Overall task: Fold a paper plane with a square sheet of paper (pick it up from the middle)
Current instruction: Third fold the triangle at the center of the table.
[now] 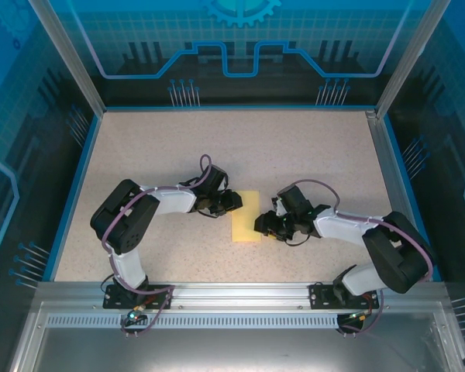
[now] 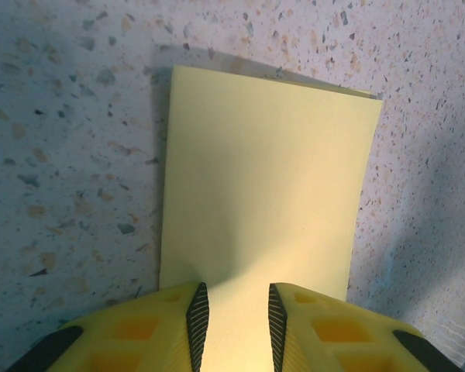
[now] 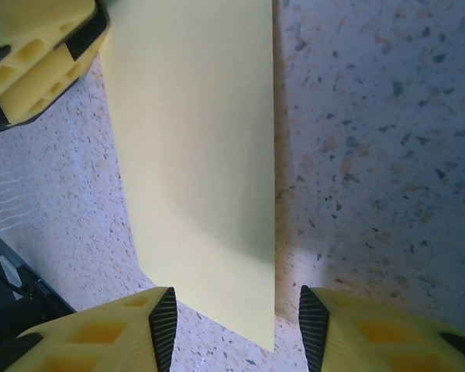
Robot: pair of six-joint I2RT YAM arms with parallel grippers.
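Paper [image 1: 246, 219] flanked by lowered left end effector [image 1: 229, 203], right end effector [image 1: 263, 226].

The sheet [image 1: 246, 219] lies on the table [image 1: 294, 147] — left gripper [image 1: 232, 203] at its left (right gripper [image 1: 262, 226] opposite).

Left hand [image 2: 233, 302] has its jaws narrowly parted, right hand [image 3: 234, 310] gapes wider.

The left arm [image 1: 170, 203] and right arm [image 1: 349, 226] have bulky black joints, white links and looped lilac cables [image 1: 204, 165]. Their fingers [image 2: 139, 335] are yellow, with hollow pockets and black ribbed pads [image 2: 198, 322].
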